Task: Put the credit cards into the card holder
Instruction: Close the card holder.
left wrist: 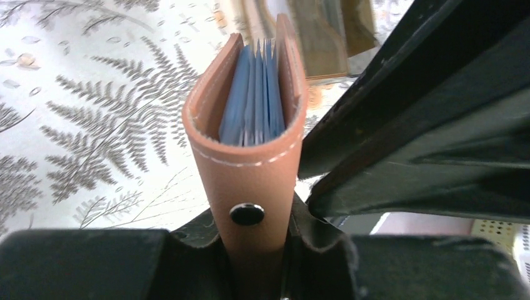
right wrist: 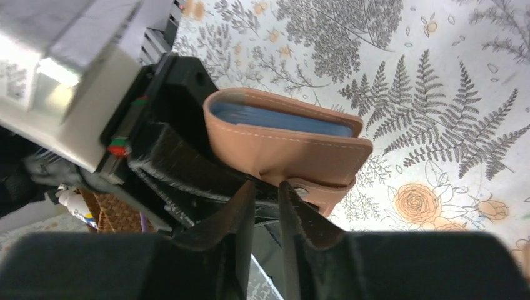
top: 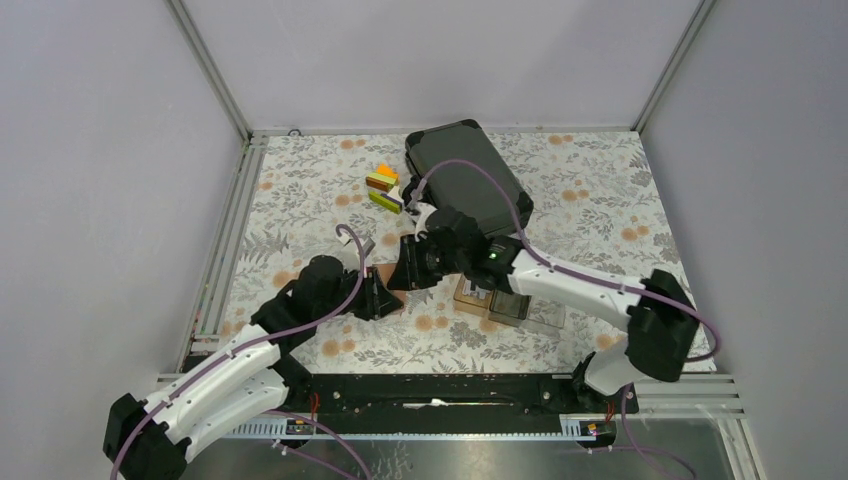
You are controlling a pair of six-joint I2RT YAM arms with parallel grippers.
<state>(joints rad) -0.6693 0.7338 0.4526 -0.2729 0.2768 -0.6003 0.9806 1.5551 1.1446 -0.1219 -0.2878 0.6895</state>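
The card holder (left wrist: 250, 175) is a salmon-pink wallet with blue-grey pockets. My left gripper (left wrist: 253, 232) is shut on its snap end and holds it on edge above the table, its open side facing away. In the top view the wallet (top: 384, 274) sits between my left gripper (top: 378, 297) and right gripper (top: 408, 268). In the right wrist view the wallet (right wrist: 294, 147) is right in front of my right gripper (right wrist: 267, 187), whose jaws stand a narrow gap apart with nothing seen between them. No loose credit card shows in any view.
A black hard case (top: 465, 175) lies at the back centre. Coloured blocks (top: 383, 190) sit to its left. A clear compartment tray (top: 512, 303) and a brown box (top: 468, 290) lie under the right arm. The right gripper's body (left wrist: 425, 125) is close beside the wallet.
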